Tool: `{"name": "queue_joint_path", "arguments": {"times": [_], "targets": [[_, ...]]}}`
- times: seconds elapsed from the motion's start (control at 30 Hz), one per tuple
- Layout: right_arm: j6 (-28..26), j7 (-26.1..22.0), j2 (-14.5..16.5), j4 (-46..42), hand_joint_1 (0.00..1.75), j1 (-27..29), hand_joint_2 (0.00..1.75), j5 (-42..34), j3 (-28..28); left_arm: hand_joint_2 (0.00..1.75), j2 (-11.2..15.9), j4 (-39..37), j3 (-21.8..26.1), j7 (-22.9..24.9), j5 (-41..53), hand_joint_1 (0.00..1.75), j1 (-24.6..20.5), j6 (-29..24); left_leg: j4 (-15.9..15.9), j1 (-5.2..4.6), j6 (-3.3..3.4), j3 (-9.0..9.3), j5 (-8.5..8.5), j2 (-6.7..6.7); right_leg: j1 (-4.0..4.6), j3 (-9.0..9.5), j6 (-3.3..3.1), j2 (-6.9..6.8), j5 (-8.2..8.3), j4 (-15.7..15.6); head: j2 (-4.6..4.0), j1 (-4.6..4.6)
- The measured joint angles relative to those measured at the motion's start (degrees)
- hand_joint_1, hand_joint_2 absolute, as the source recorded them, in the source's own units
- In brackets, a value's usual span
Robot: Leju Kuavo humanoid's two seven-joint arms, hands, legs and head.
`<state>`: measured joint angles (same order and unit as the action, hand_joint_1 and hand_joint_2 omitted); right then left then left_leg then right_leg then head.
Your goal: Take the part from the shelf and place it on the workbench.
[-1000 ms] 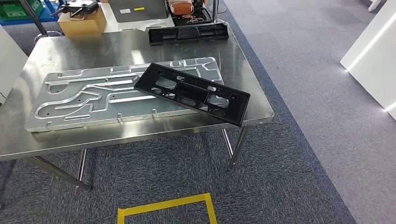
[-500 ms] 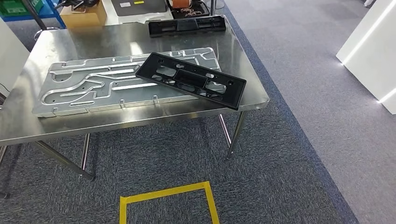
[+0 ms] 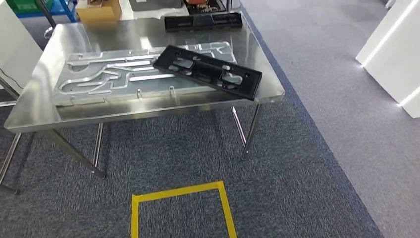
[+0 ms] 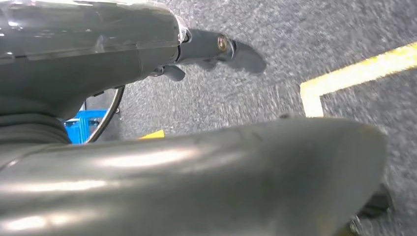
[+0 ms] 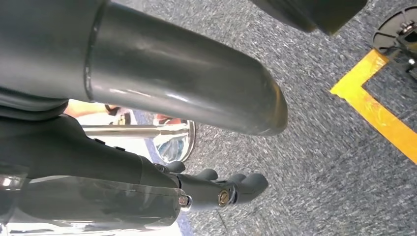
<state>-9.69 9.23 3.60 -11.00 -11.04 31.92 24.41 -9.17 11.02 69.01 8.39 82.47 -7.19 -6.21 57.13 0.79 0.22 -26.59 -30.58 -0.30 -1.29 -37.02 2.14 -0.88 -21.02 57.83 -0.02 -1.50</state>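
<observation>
Hanging down by the carpet, the left robot hand (image 4: 216, 46) and right robot hand (image 5: 221, 189) hold nothing; fingers look open, can't tell how far. Past the yellow tape square (image 3: 181, 210), the black part (image 3: 208, 70) lies flat on the table (image 3: 148, 111), propped across a machined aluminium plate (image 3: 99, 82), probably parked there. A cardboard box (image 3: 99, 9) sits beyond; contents unclear.

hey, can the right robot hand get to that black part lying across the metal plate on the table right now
Probably not yet. The right robot hand hangs low over the carpet, holding nothing, and carpet with yellow tape lies between the robot and the workbench. Nothing covers the black part, though.
</observation>
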Motion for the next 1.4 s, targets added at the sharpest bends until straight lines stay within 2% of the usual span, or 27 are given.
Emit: {"name": "queue_joint_path", "arguments": {"times": [0.03,0.07,0.17,0.2,0.23,0.3,0.33,0.4,0.47,0.53,0.57,0.67,0.7,0.73,0.77,0.83,0.9,0.93,1.03,1.07,1.1,1.17,1.23,1.27,1.3,1.33,1.4], "targets": [[-0.02,-0.03,-0.01,0.01,0.0,0.01,0.0,0.15,0.0,0.0,0.0,0.0,0.01,0.01,-0.03,0.0,-0.01,0.0,0.03,-0.03,0.68,-0.49,0.56,0.15,-0.15,-0.34,0.3,0.09,-0.65,0.38,0.0,0.01],[-0.03,-0.05,-0.01,0.02,0.0,0.06,0.0,0.27,0.0,0.0,0.0,0.0,0.01,0.02,-0.05,0.0,-0.03,-0.01,-0.04,-0.05,1.28,-1.14,1.24,0.3,-0.29,-0.97,0.51,0.18,-2.5,1.68,0.0,0.0],[-0.02,-0.08,-0.01,0.03,0.0,0.07,0.0,0.63,0.01,0.0,0.01,0.0,0.02,0.03,-0.11,0.0,-0.06,-0.06,-0.02,-0.29,2.19,-3.69,3.44,0.53,-0.28,-3.91,0.7,0.39,-11.3,11.67,0.0,0.0],[0.0,-0.08,0.0,0.03,0.0,0.06,0.0,0.74,0.02,0.0,0.01,0.0,0.02,0.03,-0.14,0.0,-0.04,-0.08,0.03,-0.46,2.24,-4.59,4.17,0.54,-0.21,-4.38,0.7,0.43,-12.54,14.99,0.0,0.0],[0.02,-0.08,0.01,0.03,0.0,0.06,0.0,0.8,0.02,0.0,0.0,0.0,0.03,0.03,-0.17,0.0,-0.01,-0.08,0.08,-0.65,2.25,-5.51,4.89,0.55,-0.13,-4.07,0.59,0.46,-12.34,16.83,0.0,0.0],[0.1,-0.08,0.01,0.03,0.0,0.03,0.0,0.89,0.03,0.0,-0.02,0.0,0.04,0.02,-0.2,0.0,0.04,-0.09,0.14,-1.01,2.2,-7.33,6.18,0.51,0.2,-0.43,-0.09,0.54,-9.55,14.44,0.0,-0.01],[0.15,-0.08,0.0,0.03,0.0,-0.05,0.0,0.91,0.04,0.0,-0.04,0.0,0.04,-0.03,-0.2,0.0,0.05,-0.11,0.18,-1.13,2.14,-8.05,6.74,0.48,0.51,2.88,-0.72,0.59,-8.61,10.53,0.0,-0.01],[0.2,-0.16,-0.05,0.03,0.0,-0.34,0.0,0.91,0.03,0.0,-0.16,0.0,0.05,-0.13,-0.19,0.0,0.08,-0.15,0.3,-1.42,1.79,-8.93,7.64,0.49,1.23,9.59,-1.79,0.45,-9.22,1.51,0.0,-0.01],[0.19,-0.44,-0.09,0.03,0.0,-0.53,0.0,0.91,0.02,0.0,-0.25,0.0,0.05,-0.19,-0.18,0.0,0.09,-0.18,0.32,-1.43,1.17,-9.18,8.5,0.64,1.69,12.3,-2.2,0.21,-10.22,-2.77,0.0,-0.01],[0.17,-0.78,0.0,0.03,0.0,-0.51,0.0,0.89,0.02,0.0,-0.23,0.0,0.05,-0.24,-0.17,0.0,0.1,-0.29,0.58,-1.28,0.49,-9.44,8.72,0.69,1.56,11.91,-2.6,0.06,-9.35,-3.16,0.0,-0.01],[0.17,-0.94,0.04,0.03,0.0,-0.49,0.0,0.88,0.02,0.0,-0.23,0.0,0.05,-0.28,-0.16,0.0,0.15,-0.38,1.68,-1.21,0.16,-9.93,7.68,0.65,1.41,11.61,-2.95,-0.02,-8.83,-3.31,0.0,-0.02],[0.44,-1.48,0.14,0.03,0.0,-0.38,0.0,0.84,0.02,0.0,-0.24,0.0,0.06,-0.4,-0.11,0.0,0.29,-0.5,11.49,-0.69,-0.83,-13.34,0.64,0.54,1.24,10.08,-3.53,-0.14,-7.43,-3.32,0.0,-0.03],[0.67,-1.63,0.16,0.03,0.0,-0.31,0.0,0.79,0.02,0.0,-0.25,0.0,0.06,-0.45,-0.1,0.0,0.32,-0.51,14.95,-0.51,-1.12,-14.28,-0.92,0.54,1.25,9.5,-3.49,-0.14,-7.08,-3.19,0.0,-0.03],[0.94,-1.75,0.17,0.03,0.0,-0.21,0.0,0.74,0.01,0.0,-0.25,0.0,0.06,-0.5,-0.09,0.0,0.35,-0.52,16.77,-0.36,-1.35,-14.42,-1.32,0.55,1.21,8.95,-3.4,-0.15,-6.8,-2.98,0.0,-0.03],[1.23,-1.85,0.18,0.03,0.0,-0.13,0.0,0.72,0.01,0.0,-0.24,0.0,0.06,-0.57,-0.08,0.0,0.38,-0.55,16.36,-0.22,-1.53,-13.43,-0.68,0.55,1.14,8.43,-3.28,-0.15,-6.6,-2.69,0.0,-0.03],[1.6,-1.96,0.18,0.03,0.0,-0.02,0.0,0.91,0.0,0.0,-0.22,0.0,0.06,-0.68,-0.07,0.0,0.38,-0.64,9.23,0.01,-1.65,-8.39,1.84,0.75,0.99,7.55,-2.98,-0.2,-6.43,-1.9,0.0,-0.03],[1.81,-2.03,0.18,0.03,0.0,-0.01,0.0,1.2,0.0,0.0,-0.19,0.0,0.06,-0.84,-0.08,0.0,0.27,-0.74,2.36,-0.17,-1.11,-4.11,2.97,1.03,1.03,6.87,-2.49,-0.31,-6.39,-1.15,0.0,-0.03],[1.87,-2.06,0.18,0.03,0.0,-0.02,0.0,1.31,0.0,0.0,-0.19,0.0,0.06,-0.93,-0.09,0.0,0.22,-0.78,0.94,-0.32,-0.67,-3.41,2.78,1.09,1.09,6.66,-2.17,-0.37,-6.37,-0.9,0.0,-0.03],[1.95,-2.06,0.22,0.03,0.0,-0.06,0.0,1.62,0.0,0.0,-0.22,0.0,0.06,-1.21,-0.15,0.0,0.24,-0.89,0.27,-0.37,0.77,-3.68,2.9,0.76,1.09,6.35,-1.1,-0.48,-6.45,-0.42,0.0,-0.02],[1.93,-2.01,0.23,0.03,0.0,-0.08,0.0,1.76,0.0,0.0,-0.24,0.0,0.06,-1.27,-0.15,0.0,0.24,-0.91,0.09,-0.26,1.23,-3.78,3.19,0.67,1.03,5.91,-0.8,-0.31,-7.21,0.54,0.0,-0.02],[1.91,-1.89,0.23,0.03,0.0,-0.09,0.0,1.91,0.0,0.0,-0.26,0.0,0.06,-1.31,-0.13,0.0,0.22,-0.93,-0.09,-0.13,1.65,-3.88,3.49,0.6,0.97,4.98,-0.55,-0.06,-8.63,2.6,0.0,-0.02],[1.93,-1.59,0.22,0.03,0.0,-0.02,0.0,2.16,0.0,0.0,-0.27,0.0,0.06,-1.34,-0.07,0.0,0.22,-0.97,-0.1,-0.15,2.09,-4.41,3.89,0.43,0.78,1.57,-0.22,0.38,-12.66,9.87,0.0,-0.01],[1.99,-1.35,0.22,0.03,0.0,0.12,0.0,2.36,0.0,0.0,-0.27,0.0,0.06,-1.36,-0.05,0.0,0.32,-1.0,-0.01,-0.24,2.11,-4.87,4.13,0.08,0.61,-1.15,0.0,0.48,-14.51,15.66,0.0,-0.01],[2.02,-1.26,0.22,0.03,0.0,0.18,0.0,2.43,0.0,0.0,-0.27,0.0,0.06,-1.37,-0.04,0.0,0.37,-1.01,0.04,-0.26,2.04,-4.99,4.23,-0.18,0.56,-1.06,0.0,0.53,-13.76,15.61,0.0,-0.01],[2.02,-1.21,0.22,0.03,0.0,0.21,0.0,2.47,0.0,0.0,-0.27,0.0,0.06,-1.4,-0.03,0.0,0.38,-1.01,0.09,-0.26,1.95,-5.03,4.29,-0.48,0.52,0.18,-0.08,0.61,-12.02,13.21,0.0,-0.01],[2.01,-1.17,0.22,0.03,0.0,0.22,0.0,2.5,0.0,0.0,-0.28,0.0,0.06,-1.45,-0.02,0.0,0.36,-1.01,0.15,-0.25,1.85,-5.03,4.34,-0.76,0.51,2.27,-0.27,0.96,-9.82,9.14,0.0,-0.01],[2.0,-1.15,0.11,0.03,0.0,0.19,0.0,2.58,0.0,0.0,-0.32,0.0,0.06,-1.58,0.03,0.0,0.28,-1.01,0.35,-0.37,1.44,-5.22,4.45,-1.3,0.59,5.84,-0.75,2.21,-7.11,1.68,0.0,-0.01]]}}
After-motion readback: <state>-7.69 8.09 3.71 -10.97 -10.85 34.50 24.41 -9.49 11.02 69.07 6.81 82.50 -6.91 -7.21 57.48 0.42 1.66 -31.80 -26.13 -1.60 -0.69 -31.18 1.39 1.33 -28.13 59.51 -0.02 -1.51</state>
